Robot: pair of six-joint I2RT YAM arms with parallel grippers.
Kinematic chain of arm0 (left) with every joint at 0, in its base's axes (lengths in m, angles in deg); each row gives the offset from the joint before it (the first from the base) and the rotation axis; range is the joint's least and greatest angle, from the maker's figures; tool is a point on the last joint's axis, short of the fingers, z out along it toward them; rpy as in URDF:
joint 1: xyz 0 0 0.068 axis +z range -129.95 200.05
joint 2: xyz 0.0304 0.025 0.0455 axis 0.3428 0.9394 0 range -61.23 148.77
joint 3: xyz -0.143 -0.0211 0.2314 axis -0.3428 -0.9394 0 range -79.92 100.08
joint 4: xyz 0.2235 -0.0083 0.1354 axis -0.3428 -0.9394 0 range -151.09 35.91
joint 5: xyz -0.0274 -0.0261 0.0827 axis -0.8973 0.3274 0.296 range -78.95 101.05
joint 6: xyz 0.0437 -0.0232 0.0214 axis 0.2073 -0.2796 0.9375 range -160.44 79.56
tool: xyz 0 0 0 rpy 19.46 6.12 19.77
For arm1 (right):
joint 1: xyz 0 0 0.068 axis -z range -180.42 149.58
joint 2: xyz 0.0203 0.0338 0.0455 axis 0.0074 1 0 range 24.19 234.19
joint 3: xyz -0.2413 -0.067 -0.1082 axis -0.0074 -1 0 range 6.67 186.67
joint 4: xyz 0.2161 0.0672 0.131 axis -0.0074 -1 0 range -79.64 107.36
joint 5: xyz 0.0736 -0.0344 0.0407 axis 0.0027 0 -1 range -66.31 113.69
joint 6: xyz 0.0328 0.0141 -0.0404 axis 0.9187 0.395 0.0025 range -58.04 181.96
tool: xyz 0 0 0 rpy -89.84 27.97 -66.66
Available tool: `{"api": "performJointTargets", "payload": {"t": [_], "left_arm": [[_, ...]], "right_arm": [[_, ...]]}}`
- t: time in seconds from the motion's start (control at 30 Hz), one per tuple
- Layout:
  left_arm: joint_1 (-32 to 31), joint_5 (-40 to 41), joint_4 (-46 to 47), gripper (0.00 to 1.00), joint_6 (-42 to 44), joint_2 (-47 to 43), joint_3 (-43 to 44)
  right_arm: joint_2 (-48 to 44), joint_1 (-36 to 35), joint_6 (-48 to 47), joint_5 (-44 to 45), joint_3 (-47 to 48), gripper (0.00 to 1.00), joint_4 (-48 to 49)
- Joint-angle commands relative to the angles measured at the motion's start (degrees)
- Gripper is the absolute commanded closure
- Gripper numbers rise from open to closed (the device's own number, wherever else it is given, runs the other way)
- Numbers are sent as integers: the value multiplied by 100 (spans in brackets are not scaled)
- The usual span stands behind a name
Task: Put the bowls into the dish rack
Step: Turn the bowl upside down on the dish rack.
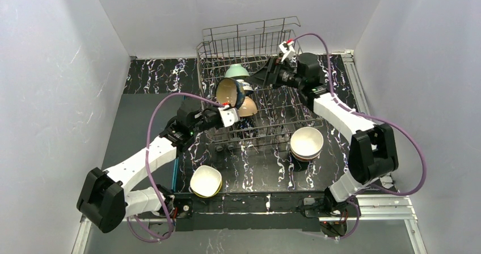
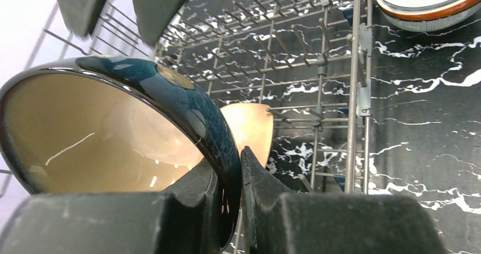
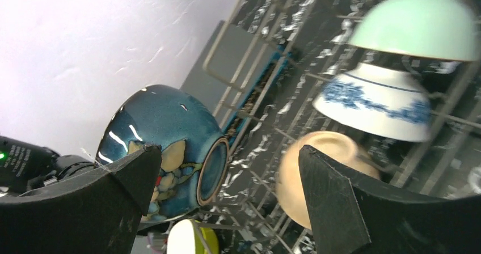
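Fingers (image 2: 193,189) of left gripper (image 2: 230,162) pinched across rim of teal-blue bowl (image 2: 176,95), one inside, one outside. Bowl held on edge above left part of dish rack (image 1: 244,38), opening turned near-left, just beside tan bowl (image 2: 249,129) seated in rack.

Step in hand, by judgement: placing. Next: lower between upright tines clear of tan bowl, then release.

Right gripper (image 3: 230,152) spread wide, empty, over back middle of rack.

Teal-blue bowl: glossy glazed ceramic, round, narrow foot ring, cream interior. Mint bowl (image 3: 420,21) and blue-patterned white bowl (image 3: 377,104) tipped on tines farther back.

Rack: thin grey wire grid.

On black marbled tabletop (image 1: 153,75): stacked bowls (image 1: 307,143) near right, yellow-green bowl (image 1: 205,181) near left.
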Motion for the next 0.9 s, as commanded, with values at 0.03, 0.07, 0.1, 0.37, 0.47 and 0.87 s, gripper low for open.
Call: {"api": "performJointTargets", "payload": {"t": [0.03,0.07,0.1,0.37,0.47,0.87], "left_arm": [[-8,64,917,100,483,-546,-30],[-8,101,916,100,512,-553,-39],[-10,144,919,100,536,-554,-48],[20,415,916,100,559,-610,-44],[124,360,911,100,456,-642,-16],[449,218,912,100,329,-704,12]], "right_arm": [[343,-403,639,-573,357,1,1512],[441,-451,730,-658,384,1,1628],[502,-496,836,-755,402,1,1726],[764,-706,1092,-1072,505,1,2165],[831,-771,1092,-1194,602,1,2172],[830,-880,108,-1203,1150,1,474]]}}
